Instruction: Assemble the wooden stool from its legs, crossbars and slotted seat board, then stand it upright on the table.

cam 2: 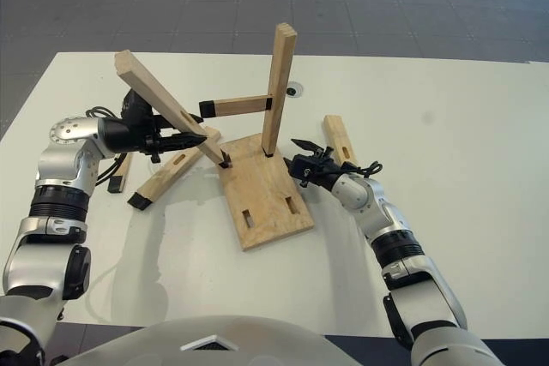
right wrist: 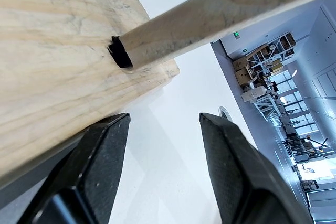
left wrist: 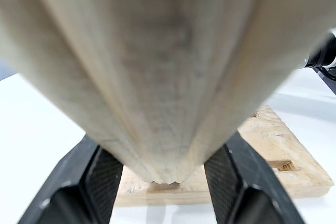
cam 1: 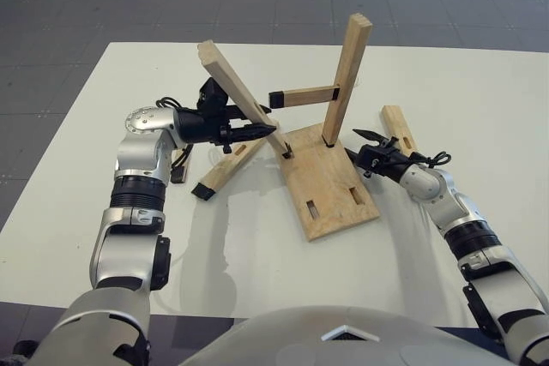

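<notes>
Leaning leg point(cam 1: 236, 83) is clamped between left gripper point(cam 1: 266, 129) fingers, lower end at slot of seat board point(cam 1: 330, 190), laid flat mid worktop point(cam 1: 480, 109). Right gripper point(cam 1: 364, 145) fingers are held apart beside board's right edge.

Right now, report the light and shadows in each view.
Head views: even light on the table, no glare, a faint soft shadow left of the board. Left wrist view: the tilted leg's near face is shaded, the board behind brightly lit. Right wrist view: the board shades the table under its edge; windows behind glow bright.
</notes>
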`<state>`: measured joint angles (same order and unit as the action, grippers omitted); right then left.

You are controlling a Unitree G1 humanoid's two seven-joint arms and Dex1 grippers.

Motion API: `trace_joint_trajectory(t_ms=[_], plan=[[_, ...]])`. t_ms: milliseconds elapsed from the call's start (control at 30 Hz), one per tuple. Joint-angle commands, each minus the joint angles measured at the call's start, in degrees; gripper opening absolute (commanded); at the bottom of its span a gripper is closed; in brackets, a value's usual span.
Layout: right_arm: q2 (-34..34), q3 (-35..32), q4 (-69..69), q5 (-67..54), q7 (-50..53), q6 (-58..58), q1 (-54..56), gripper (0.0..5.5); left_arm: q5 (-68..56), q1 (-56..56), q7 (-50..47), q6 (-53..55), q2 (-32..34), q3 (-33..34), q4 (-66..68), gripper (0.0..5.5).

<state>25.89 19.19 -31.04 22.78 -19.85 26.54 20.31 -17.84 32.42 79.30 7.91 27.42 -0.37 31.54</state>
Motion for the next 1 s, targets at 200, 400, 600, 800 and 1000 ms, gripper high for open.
trace_joint_trajectory(t_ms=[200,400,600,800,1000], plan=[[0.0,0.3,0.8,0.5,-0.2,-0.4,-0.5,2.44,1.3,1.4,-1.1,-3.0,-1.1,-0.9,3.8,2.05],[0.0,0.3,0.8,0.5,-0.3,-0.3,-0.6,2.44,2.1,0.5,-0.5,-3.6,-0.9,-1.8,4.5,2.05],[-0.1,0.3,1.2,0.5,-0.1,-0.5,-0.9,2.44,4.8,0.6,-1.0,-4.9,0.3,-4.3,6.1,2.05],[-0.1,0.2,1.4,0.5,-0.1,-0.6,-1.2,2.44,6.5,-0.5,-6.7,1.4,2.1,-6.8,2.0,2.05],[-0.1,0.2,1.5,0.5,-0.2,-0.6,-1.2,2.44,3.2,-2.4,-9.8,8.1,1.6,-5.0,-0.2,2.05]])
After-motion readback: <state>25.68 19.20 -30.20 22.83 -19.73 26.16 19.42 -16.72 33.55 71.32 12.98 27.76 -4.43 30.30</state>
